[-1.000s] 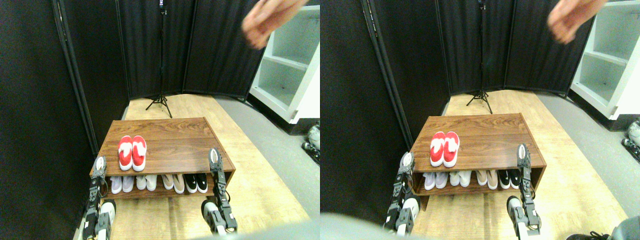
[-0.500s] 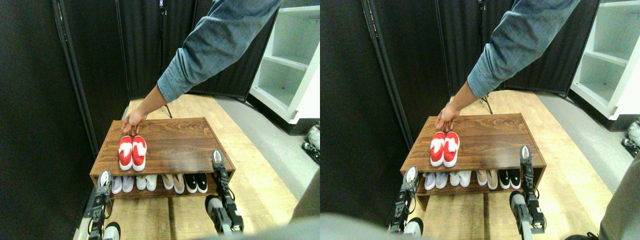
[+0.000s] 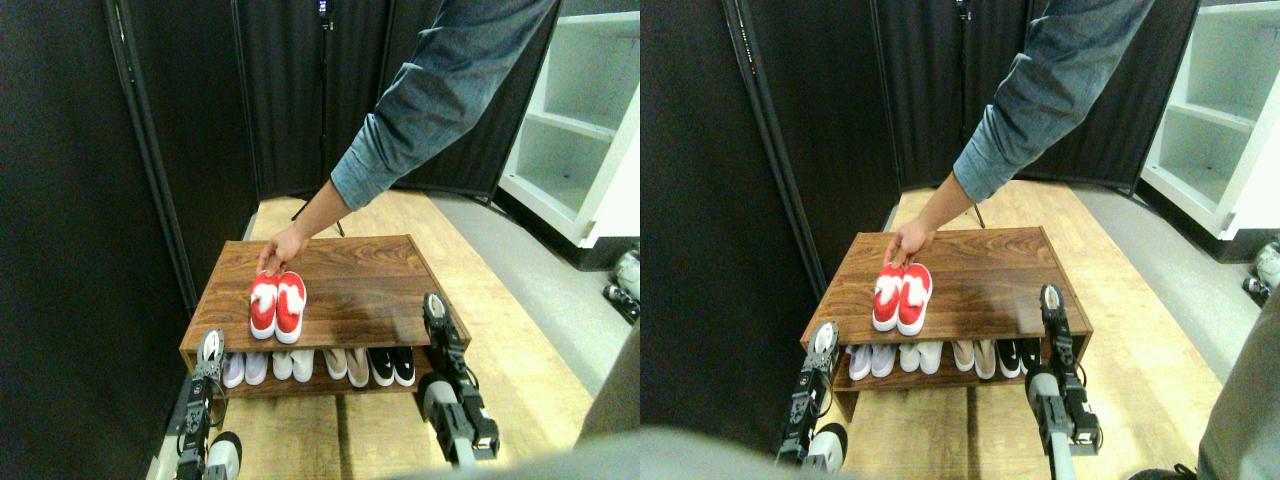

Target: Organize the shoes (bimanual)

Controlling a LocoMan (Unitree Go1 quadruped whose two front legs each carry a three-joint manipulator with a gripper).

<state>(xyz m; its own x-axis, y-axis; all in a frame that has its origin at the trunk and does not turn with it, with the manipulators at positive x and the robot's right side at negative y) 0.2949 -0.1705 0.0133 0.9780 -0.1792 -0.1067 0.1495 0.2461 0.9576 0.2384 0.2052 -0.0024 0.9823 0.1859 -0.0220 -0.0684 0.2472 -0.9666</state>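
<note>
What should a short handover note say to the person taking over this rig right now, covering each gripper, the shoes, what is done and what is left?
Left gripper and right gripper: low at the front corners of the wooden rack, holding nothing.
A person's hand grips the red shoes at their far end, on the rack top, left side.
White, beige and black pairs sit on the lower shelf.
Done: cannot be judged here.
Left: wait for the hand to clear, then organize the red shoes.

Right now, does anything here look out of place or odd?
Yes: a person's hand is on the red shoes atop the wooden rack. The pair sits slightly askew, and it is the only one on top; the others line the shelf below.
</note>
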